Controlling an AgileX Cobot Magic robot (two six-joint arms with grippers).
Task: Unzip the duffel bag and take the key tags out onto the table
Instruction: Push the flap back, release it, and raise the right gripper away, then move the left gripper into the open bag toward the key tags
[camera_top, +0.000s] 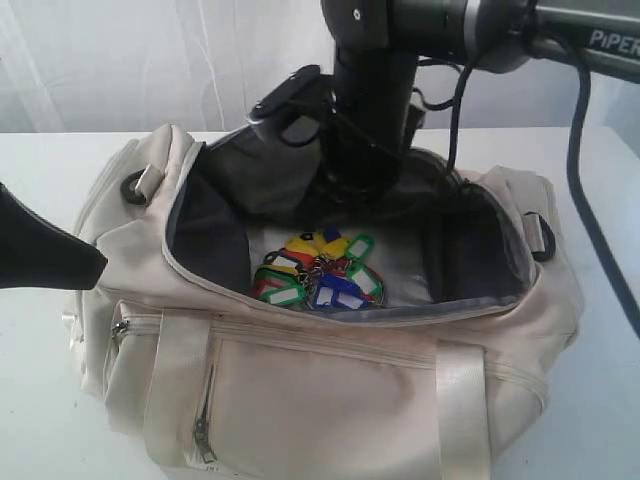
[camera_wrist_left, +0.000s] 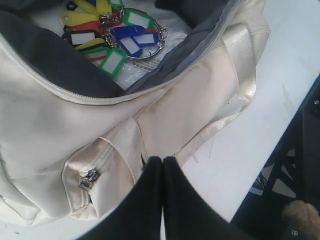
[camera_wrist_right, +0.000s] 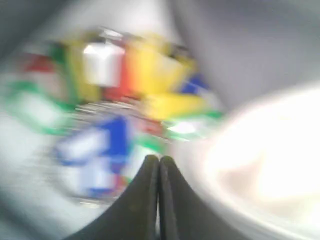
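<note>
Bag unzipped, key tags spotted inside, both grippers closed.
The duffel bag (camera_top: 330, 400) is set on the table (camera_top: 30, 430), its top gaping; the key tags (camera_top: 320, 275) are seen lying on its floor. The right gripper (camera_wrist_right: 159, 165) is found inside the bag, fingers pressed together just short of the blurred tags, nothing visibly pinched. The left gripper (camera_wrist_left: 162, 167) is held closed and empty outside, by a side pocket (camera_wrist_left: 100, 170).

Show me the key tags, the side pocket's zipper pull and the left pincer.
key tags (camera_top: 320, 272), exterior view, middle of the bunch
zipper pull (camera_wrist_left: 90, 178), left wrist view, its metal tab
left pincer (camera_wrist_left: 162, 161), left wrist view, between its shut tips
</note>
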